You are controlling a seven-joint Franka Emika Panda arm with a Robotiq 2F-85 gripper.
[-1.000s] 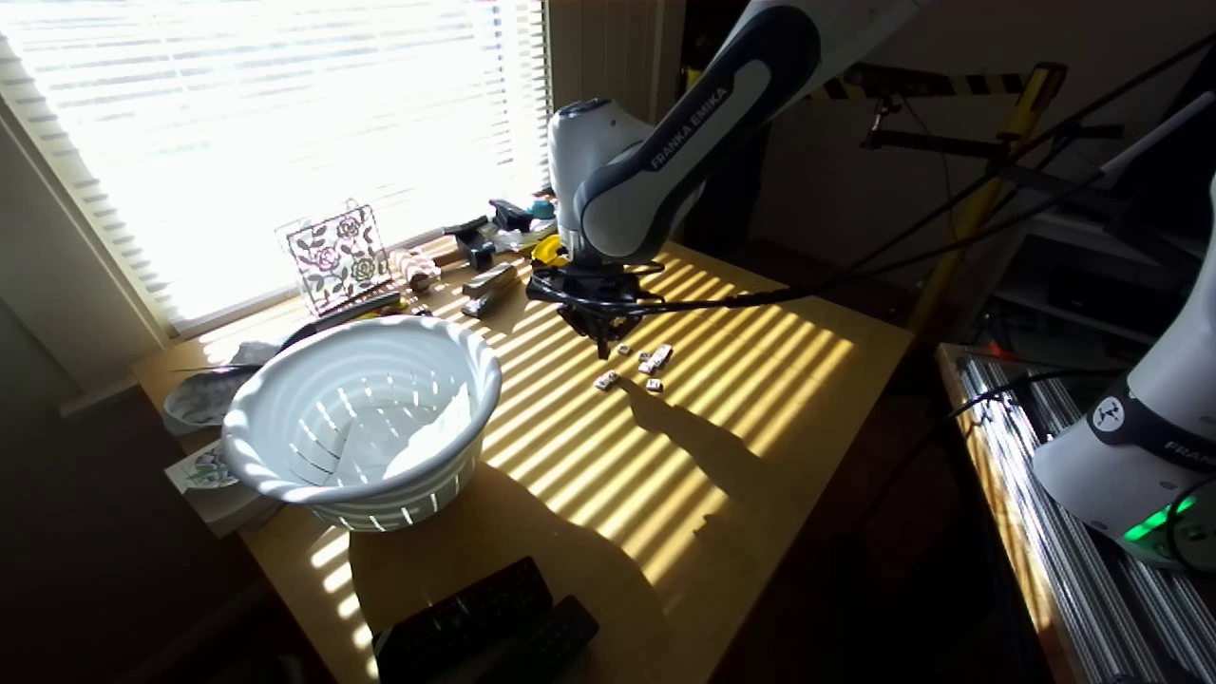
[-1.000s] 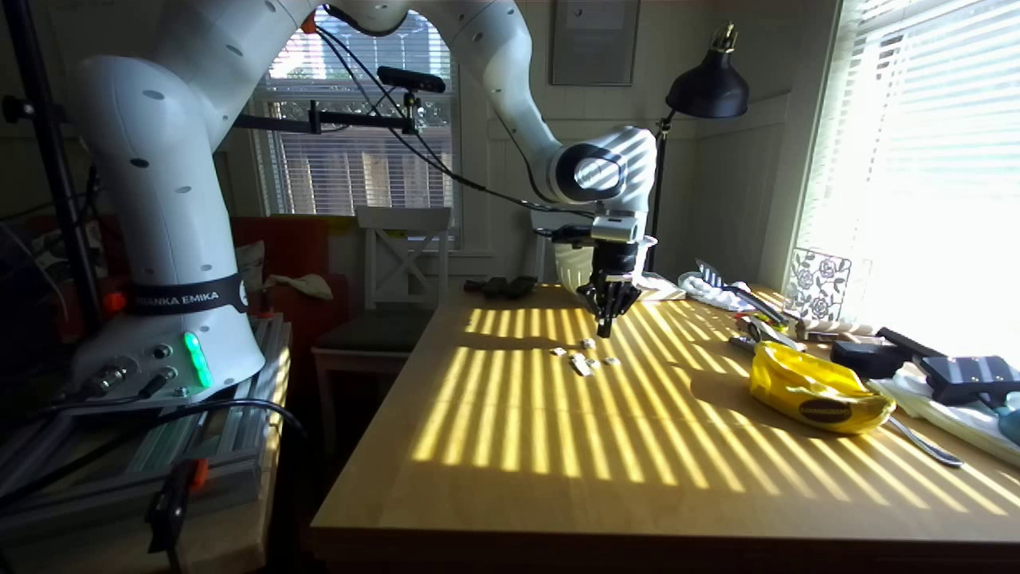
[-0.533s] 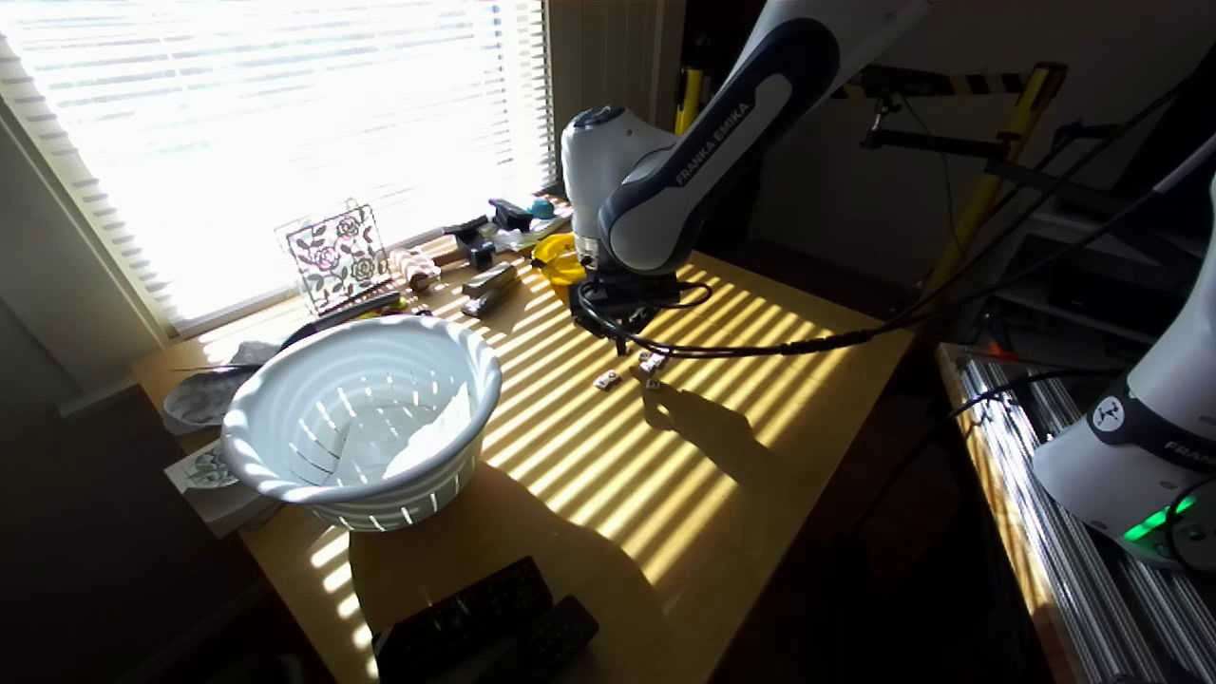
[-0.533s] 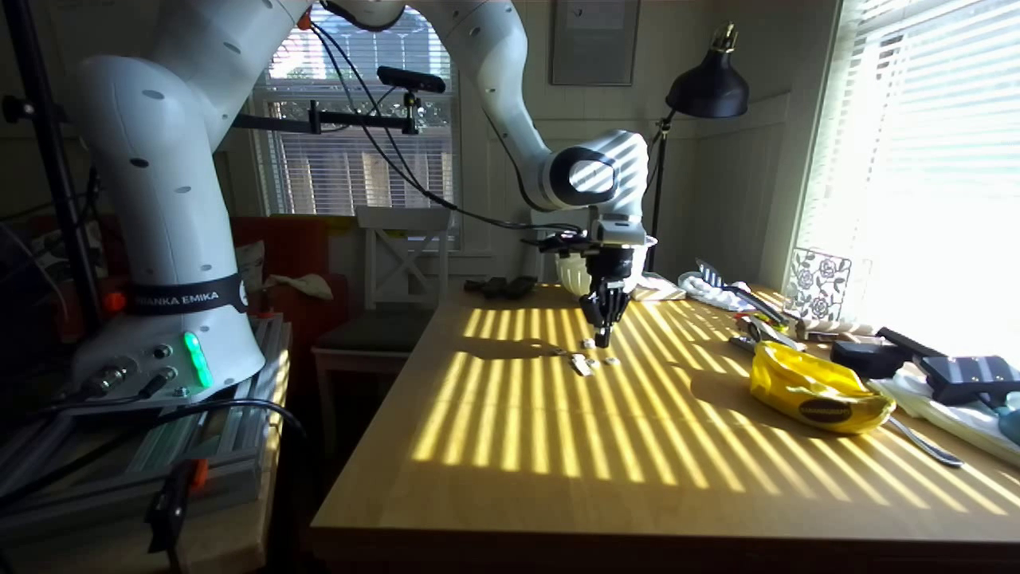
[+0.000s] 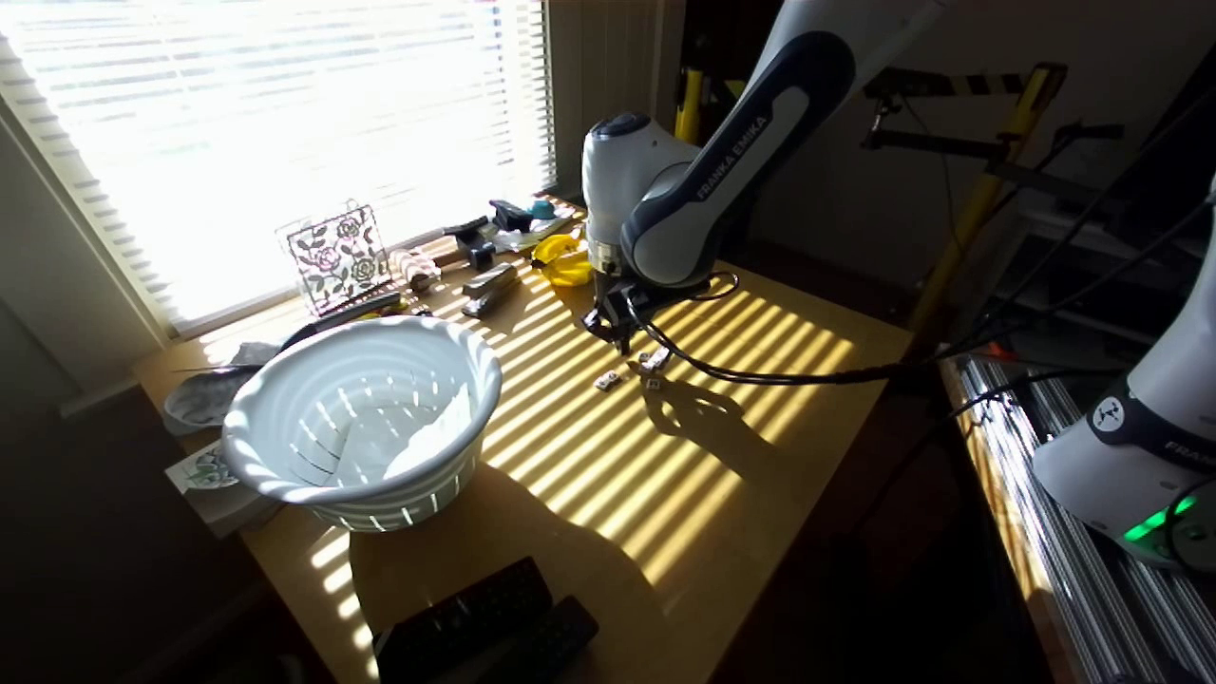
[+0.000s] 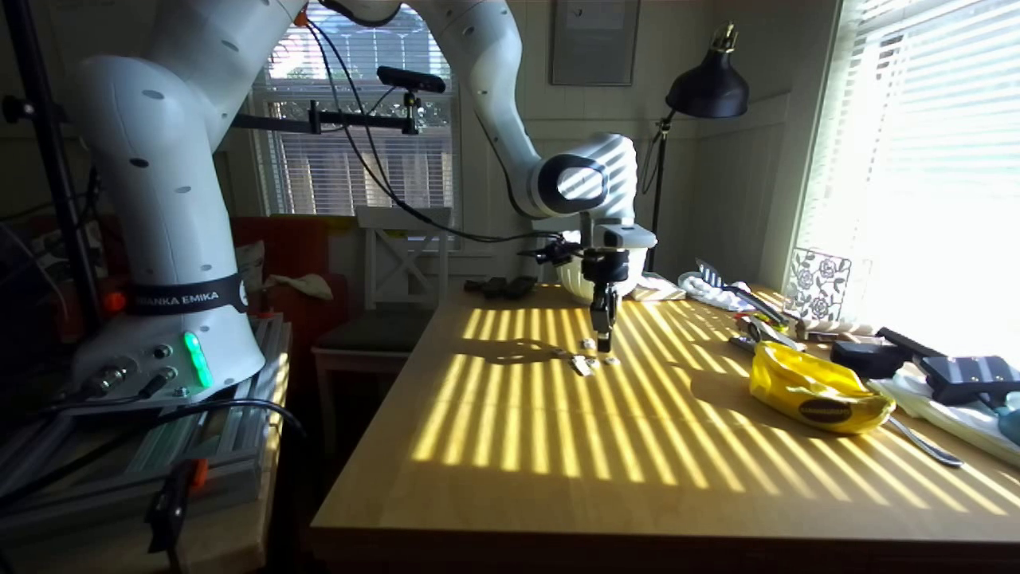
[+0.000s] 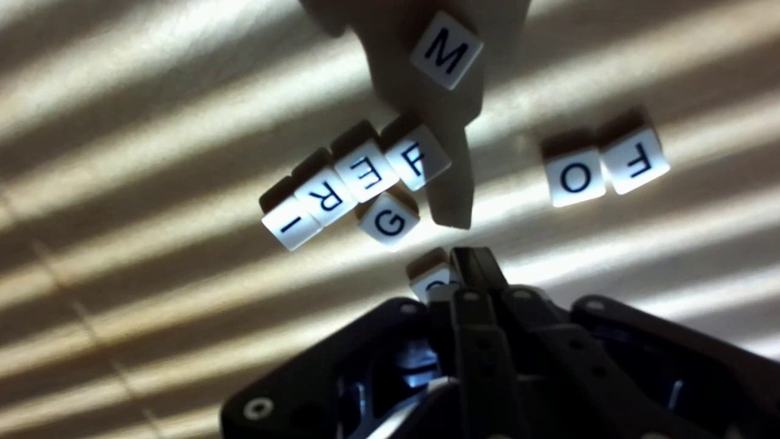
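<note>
My gripper (image 7: 480, 265) is shut, with its fingertips together and nothing seen between them. It points down, low over the wooden table, in both exterior views (image 5: 622, 348) (image 6: 603, 347). Small white letter tiles lie about it. A partly hidden tile (image 7: 428, 281) is nearest, beside and below the left fingertip; I cannot tell if they touch. The G tile (image 7: 390, 222) lies just ahead, against a slanted row with I, R, E (image 7: 366, 171) and F (image 7: 418, 158). The M tile (image 7: 446, 50) lies farther off. An O tile (image 7: 574, 177) and another F tile (image 7: 635, 161) lie to the right.
A pale perforated basket (image 5: 408, 503) stands on the table (image 6: 510, 494). Dark remotes (image 5: 465, 617) lie near one edge. A yellow banana-shaped pouch (image 6: 813, 391), a stapler (image 5: 489, 290) and a floral holder (image 5: 337, 256) are on the window side. Striped sunlight crosses the table.
The arm has moved down and towards its base, and the wrist has turned, so the gripper shows narrower in an exterior view. The tiles look unmoved.
</note>
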